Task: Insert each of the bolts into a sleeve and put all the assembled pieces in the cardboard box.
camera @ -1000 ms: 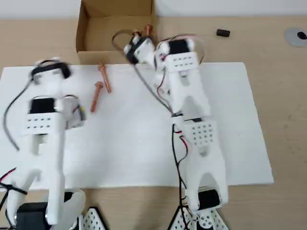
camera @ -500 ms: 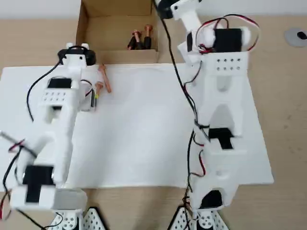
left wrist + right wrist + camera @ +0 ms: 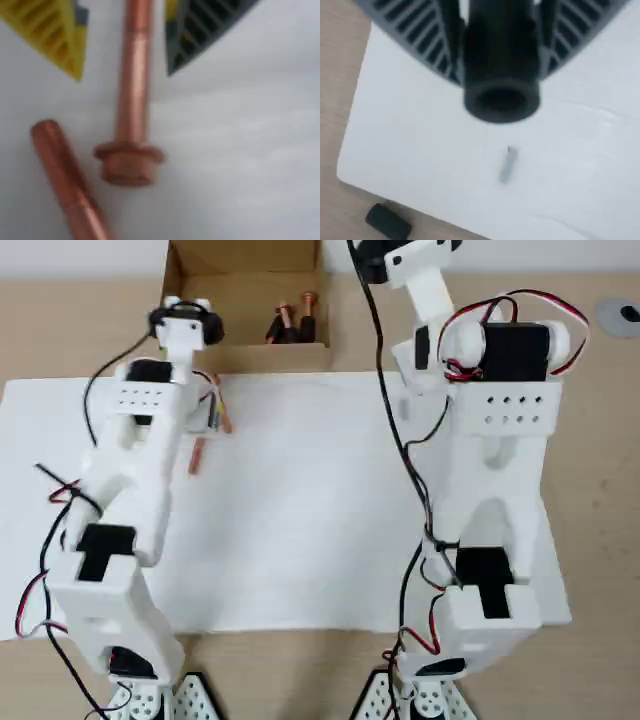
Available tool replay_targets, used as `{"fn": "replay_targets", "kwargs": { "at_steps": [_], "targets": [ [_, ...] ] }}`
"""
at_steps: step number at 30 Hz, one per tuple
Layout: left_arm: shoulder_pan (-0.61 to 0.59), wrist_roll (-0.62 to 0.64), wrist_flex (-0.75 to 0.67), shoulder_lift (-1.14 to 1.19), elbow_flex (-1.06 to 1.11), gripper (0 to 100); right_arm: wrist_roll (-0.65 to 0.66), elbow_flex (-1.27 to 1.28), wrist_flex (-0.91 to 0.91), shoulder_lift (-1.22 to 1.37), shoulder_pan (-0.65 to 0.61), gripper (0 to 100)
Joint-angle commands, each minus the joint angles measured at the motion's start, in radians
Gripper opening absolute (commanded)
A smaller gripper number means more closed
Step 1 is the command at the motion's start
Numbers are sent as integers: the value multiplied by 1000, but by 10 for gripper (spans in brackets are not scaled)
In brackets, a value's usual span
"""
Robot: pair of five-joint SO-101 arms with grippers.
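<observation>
Two copper bolts (image 3: 197, 456) lie on the white sheet (image 3: 300, 530) in the upper left of the high view, partly hidden under the left arm and just below the cardboard box (image 3: 170, 300). The left gripper (image 3: 124, 74) is low over them. In the left wrist view its yellow finger (image 3: 55, 30) and its black finger (image 3: 200, 30) are spread apart, and the shank of one bolt (image 3: 131, 105) lies between them; whether they touch it cannot be told. Its flanged head points away from the fingers, and the other bolt (image 3: 65, 180) lies at an angle just beside this head.

At the top centre of the high view the box stands on the wooden table (image 3: 590, 440), touching the sheet's far edge. Some assembled pieces (image 3: 290, 325), copper bolts in dark sleeves, lie in its right part.

On the right side the right arm stretches toward the top edge. The right gripper (image 3: 502, 75) pinches a black sleeve (image 3: 502, 100) between its dark fingers (image 3: 420, 40), the open end facing the camera, above the sheet. A loose sleeve (image 3: 387, 222) lies on the table just beside the sheet's edge
</observation>
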Motion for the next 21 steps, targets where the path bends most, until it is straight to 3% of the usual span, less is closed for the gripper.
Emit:
{"fn": "replay_targets", "kwargs": {
  "at_steps": [1,21],
  "targets": [
    [28,-5,-9,10,-52,126,-8,2,5,-70,24,11],
    [-48,23,-184,153,-51,122,-6,-1,0,-76,28,11]
  ]
}}
